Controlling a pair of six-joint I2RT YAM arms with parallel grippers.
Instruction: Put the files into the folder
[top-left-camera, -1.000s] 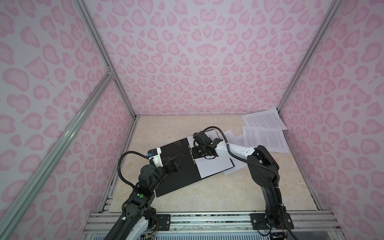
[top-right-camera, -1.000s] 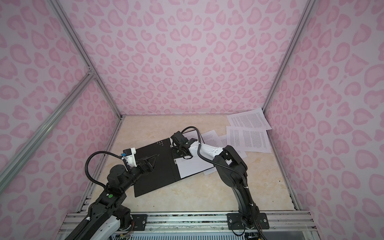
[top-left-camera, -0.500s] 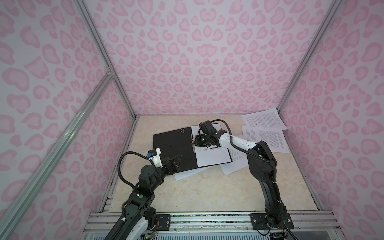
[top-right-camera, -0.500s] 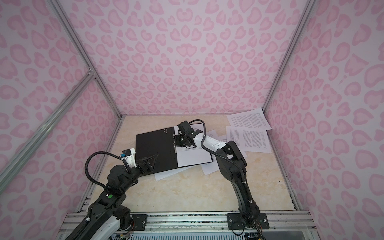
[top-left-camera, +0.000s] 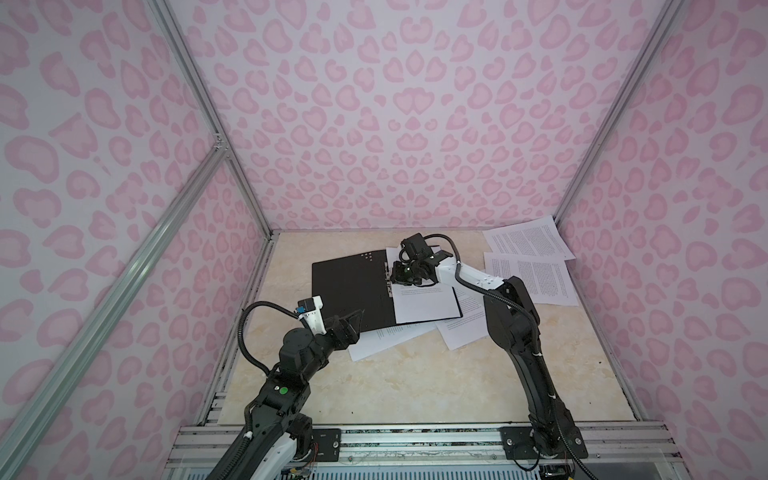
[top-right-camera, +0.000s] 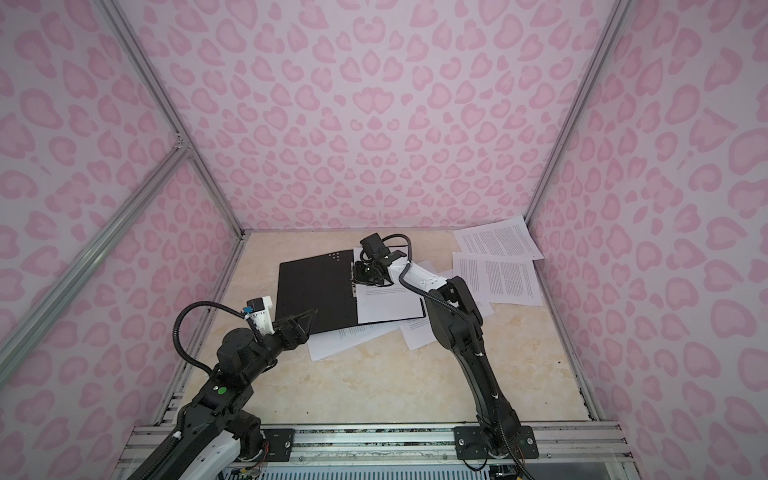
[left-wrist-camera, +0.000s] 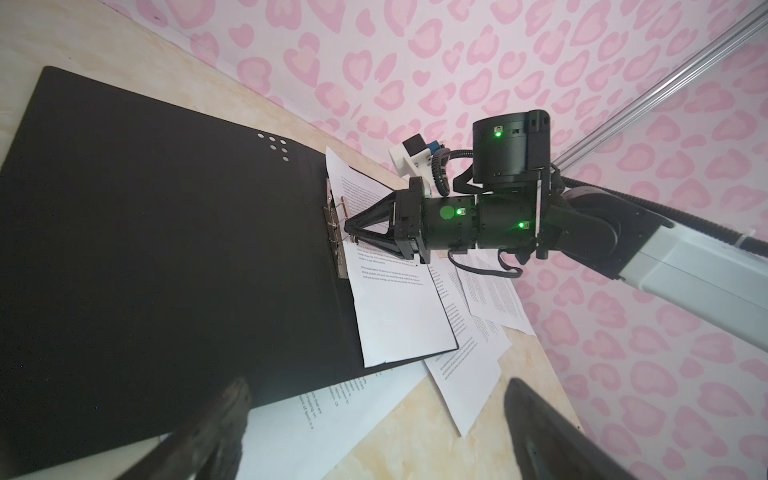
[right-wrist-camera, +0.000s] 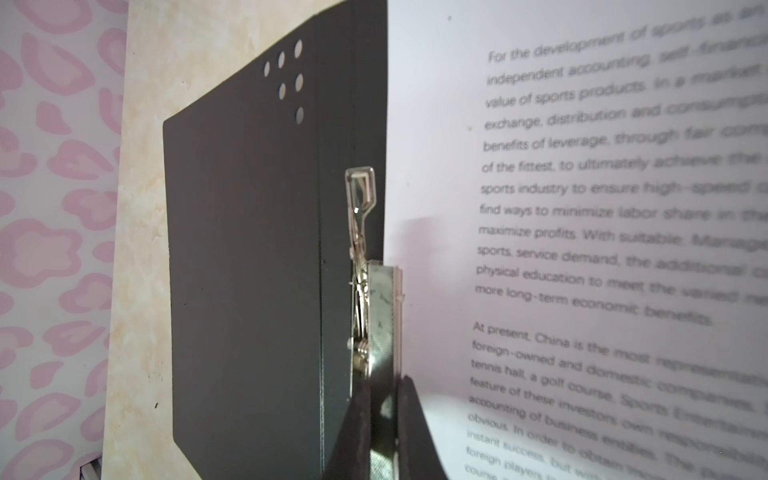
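Right gripper (left-wrist-camera: 348, 232): jaws closed on the metal clip (right-wrist-camera: 360, 249) at the spine of the open folder (top-left-camera: 349, 286), black inside up. Sheet (right-wrist-camera: 582, 187) just beside these jaws reads "For the development of sports…" and "At present, China…". Left gripper (left-wrist-camera: 374, 390): jaws wide apart over the folder's near edge, where other files (top-left-camera: 390, 338) stick out onto the bare table (top-left-camera: 415, 386).
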